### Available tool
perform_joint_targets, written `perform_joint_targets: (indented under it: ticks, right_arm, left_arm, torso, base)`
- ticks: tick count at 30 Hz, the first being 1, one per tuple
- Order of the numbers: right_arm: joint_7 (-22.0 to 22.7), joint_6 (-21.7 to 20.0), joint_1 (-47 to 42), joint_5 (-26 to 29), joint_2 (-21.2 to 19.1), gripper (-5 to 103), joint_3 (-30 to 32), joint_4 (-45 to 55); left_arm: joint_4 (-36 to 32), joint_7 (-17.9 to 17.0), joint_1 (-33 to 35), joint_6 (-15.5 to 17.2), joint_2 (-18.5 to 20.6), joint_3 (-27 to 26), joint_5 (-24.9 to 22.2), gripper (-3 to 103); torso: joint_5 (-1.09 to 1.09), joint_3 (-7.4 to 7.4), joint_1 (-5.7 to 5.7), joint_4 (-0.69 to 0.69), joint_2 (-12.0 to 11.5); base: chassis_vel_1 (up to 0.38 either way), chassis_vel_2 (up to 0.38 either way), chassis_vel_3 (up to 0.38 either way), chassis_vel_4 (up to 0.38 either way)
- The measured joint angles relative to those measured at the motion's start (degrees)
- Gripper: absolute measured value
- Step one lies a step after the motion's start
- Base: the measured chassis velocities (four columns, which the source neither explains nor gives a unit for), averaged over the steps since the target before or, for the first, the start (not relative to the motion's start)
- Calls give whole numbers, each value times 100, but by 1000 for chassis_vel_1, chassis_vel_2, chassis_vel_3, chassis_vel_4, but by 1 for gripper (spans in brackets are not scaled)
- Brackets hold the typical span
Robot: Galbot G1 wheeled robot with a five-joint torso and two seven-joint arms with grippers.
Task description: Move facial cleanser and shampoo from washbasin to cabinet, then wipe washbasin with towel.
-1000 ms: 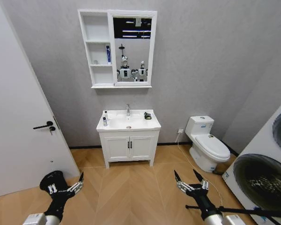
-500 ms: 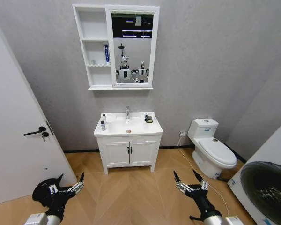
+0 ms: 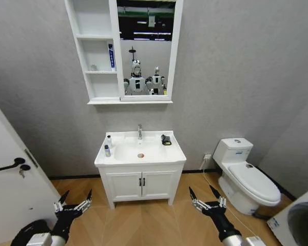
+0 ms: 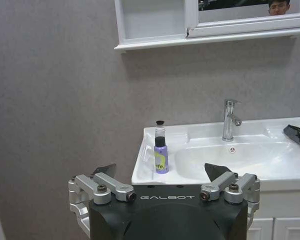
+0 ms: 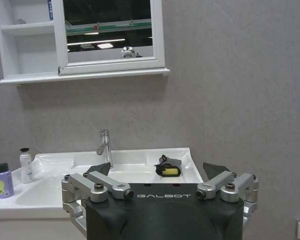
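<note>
The white washbasin with a chrome tap stands ahead against the grey wall. At its left edge stand two small black-capped bottles, one white and one purple; which is the facial cleanser and which the shampoo I cannot tell. The black towel with a yellow patch lies on the right rear rim. Above hangs the cabinet with its mirror panel. My left gripper and right gripper hang low and open, well short of the basin, holding nothing.
A blue tube stands on the cabinet's middle shelf. Below the basin is a two-door cupboard. A toilet sits to the right, a door to the left, a washing machine at the lower right. Wooden floor lies between me and the basin.
The whole view has shifted: the camera has come closer to the washbasin, which looks larger and lower. Both grippers stay open and low.
</note>
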Motion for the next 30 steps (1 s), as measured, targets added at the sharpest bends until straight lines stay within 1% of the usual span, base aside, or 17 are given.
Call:
perform_joint_targets:
  ticks: [1, 2, 3, 4, 5, 7, 8, 12, 13, 15, 16, 19, 20, 24, 25, 27, 30]
  right_arm:
    - [8, 12, 5, -11, 5, 100, -9, -14]
    - [58, 67, 24, -210, 10, 100, -13, -59]
    - [58, 67, 24, -210, 10, 100, -13, -59]
    - [60, 121, 28, -380, 14, 100, -3, -81]
    - [60, 236, 25, -511, 21, 100, -17, -100]
    - [56, 275, 6, -548, 30, 100, -70, -101]
    - [30, 294, 6, -559, 34, 100, -101, -106]
    - [-7, 313, -16, -567, 47, 100, -195, -121]
    - [-8, 318, -42, -592, 52, 100, -288, -142]
    - [-19, 328, -49, -634, 53, 100, -339, -166]
    - [-76, 375, -47, -791, 85, 100, -457, -247]
    - [-93, 396, -46, -889, 110, 100, -502, -299]
    - [-97, 409, -51, -952, 117, 100, -518, -356]
    - [-98, 421, -65, -1017, 105, 100, -579, -552]
    - [-98, 421, -65, -1017, 105, 100, -579, -552]
    - [-130, 463, -54, -1074, 150, 100, -587, -702]
    - [-140, 472, -62, -1099, 198, 100, -599, -772]
  left_arm:
    - [9, 1, 1, 0, -9, 11, 16, 97]
    - [16, 2, 4, 0, -27, 27, 35, 97]
    - [16, 2, 4, 0, -27, 27, 35, 97]
    - [19, 3, 5, -1, -32, 30, 42, 97]
    - [38, 5, 5, -1, -34, 34, 49, 97]
    - [55, 6, 5, -2, -33, 42, 64, 97]
    - [66, 9, 3, -3, -30, 51, 79, 97]
    - [123, 25, -25, -8, 43, 81, 118, 97]
    - [194, 41, -65, -20, 167, 87, 151, 97]
    - [248, 54, -99, -21, 254, 86, 152, 97]
    - [503, 68, -244, -18, 512, 75, 70, 97]
    - [631, 72, -341, 36, 647, 165, -100, 97]
    - [763, 82, -492, 95, 765, 302, -243, 97]
    - [1491, 98, -1248, 161, 1140, 754, -279, 98]
    - [1491, 98, -1248, 161, 1140, 754, -279, 98]
    - [1825, 23, -1709, 190, 1308, 963, -387, 99]
    - [1934, -32, -1894, 227, 1338, 1023, -470, 97]
  torso:
    - [-8, -1, -2, -2, 2]
    - [6, 0, -1, 1, 0]
    - [6, 0, -1, 1, 0]
    - [8, 2, 1, 2, 0]
    - [-4, 0, -1, 0, 1]
    - [0, -1, -3, -1, 2]
    - [8, 1, 2, 2, 0]
    - [-4, 2, 6, 2, -2]
    - [1, 0, 3, -2, -1]
    - [2, 2, 5, 0, -2]
    - [-1, -1, -2, -2, 1]
    - [-1, -3, -10, 1, 4]
    - [2, -3, -11, 2, 5]
    - [-1, -2, -9, 0, 5]
    - [-1, -2, -9, 0, 5]
    - [0, 0, 0, -2, 1]
    - [0, 1, 1, -1, 1]
  base:
    - [-378, 356, 374, -357]
    - [-346, 343, 313, -354]
    - [-346, 343, 313, -354]
    - [-320, 358, 313, -354]
    - [-320, 321, 367, -342]
    - [-340, 325, 355, -349]
    - [-267, 329, 241, -279]
    - [-238, 243, 205, -171]
    - [-231, 106, 87, -124]
    - [-161, 106, 87, -65]
    - [45, 11, -71, -17]
    - [81, -29, -59, 16]
    - [95, -58, -56, 32]
    - [46, -35, -34, 46]
    - [0, 0, 0, 0]
    - [0, 0, 0, 0]
    - [0, 0, 0, 0]
